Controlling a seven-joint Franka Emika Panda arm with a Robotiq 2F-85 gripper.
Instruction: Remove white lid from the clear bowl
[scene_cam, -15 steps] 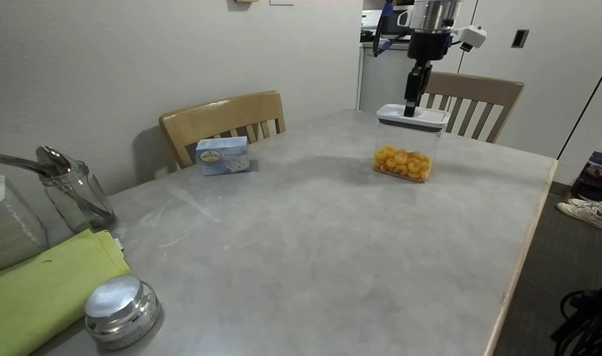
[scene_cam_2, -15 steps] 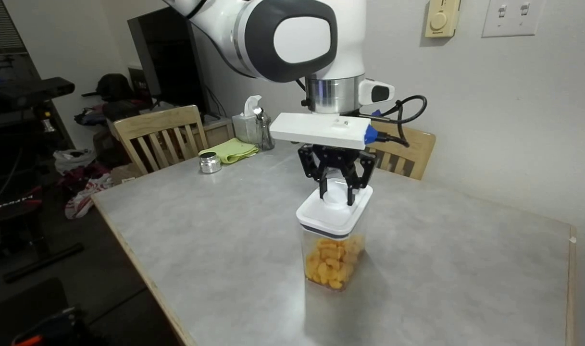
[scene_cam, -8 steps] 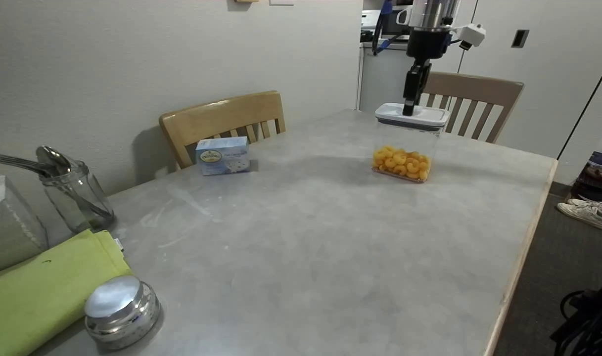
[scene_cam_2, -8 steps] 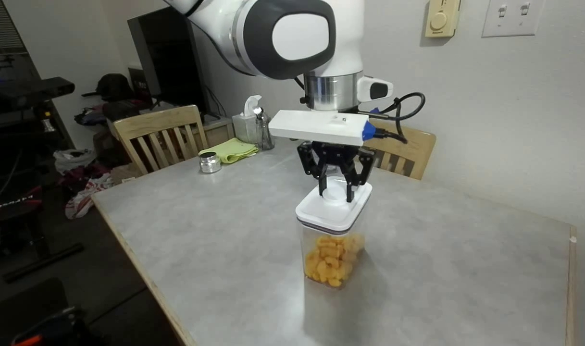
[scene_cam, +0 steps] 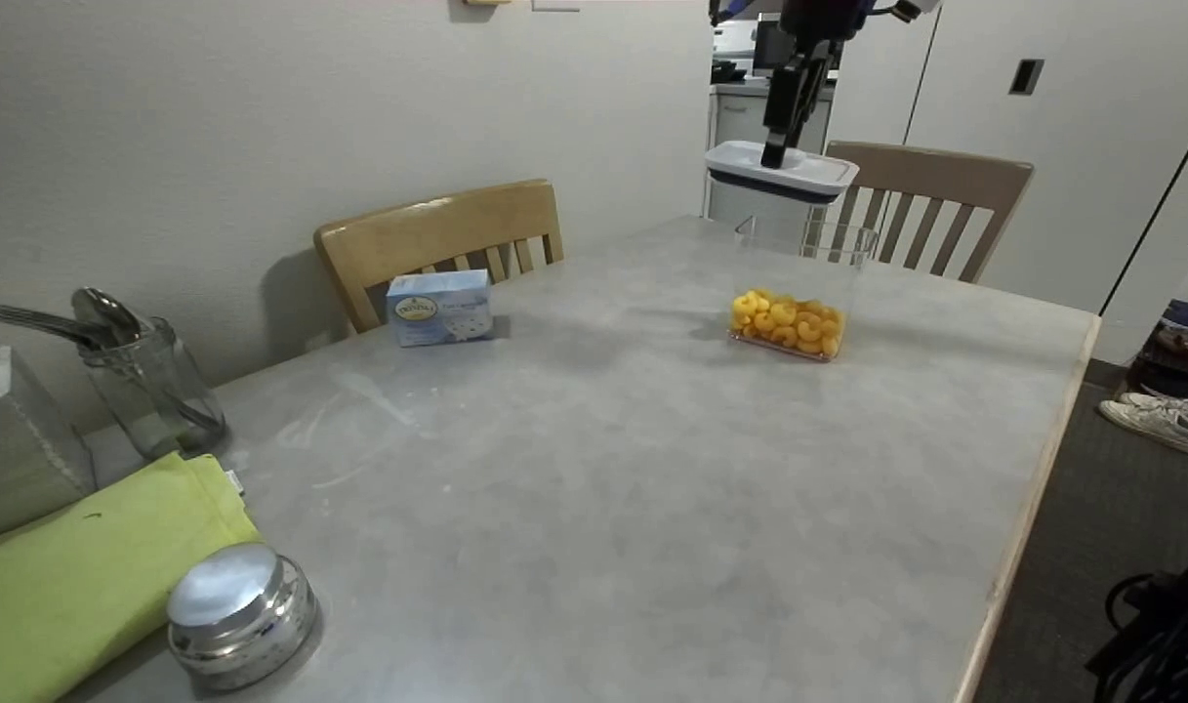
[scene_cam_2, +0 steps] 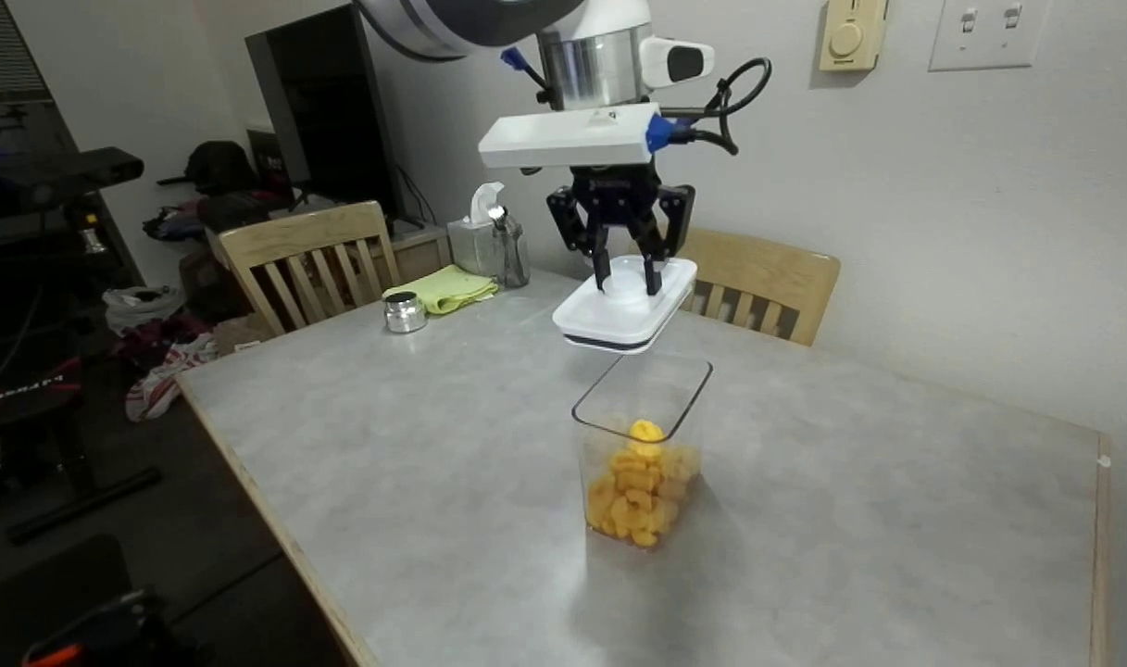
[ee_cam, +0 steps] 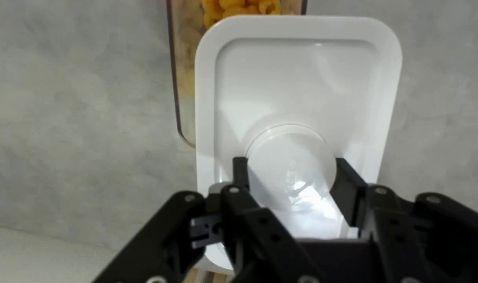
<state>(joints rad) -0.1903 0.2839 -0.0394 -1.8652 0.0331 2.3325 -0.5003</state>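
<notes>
Hand, black, two-fingered: pinches the white lid by its round knob. White lid: hangs above the clear bowl, apart from it. Clear bowl: stands uncovered on the table, yellow-orange pieces inside. Same table: blue-and-white box, silver jar, yellow-green cloth.

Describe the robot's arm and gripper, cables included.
The arm is rounded, white and grey, with a silvery metal cylinder, a flat white box with a blue end, and looping black cables. The black gripper has two angular, jointed fingers with silvery screws.

Bowl on table, beneath lid
</notes>
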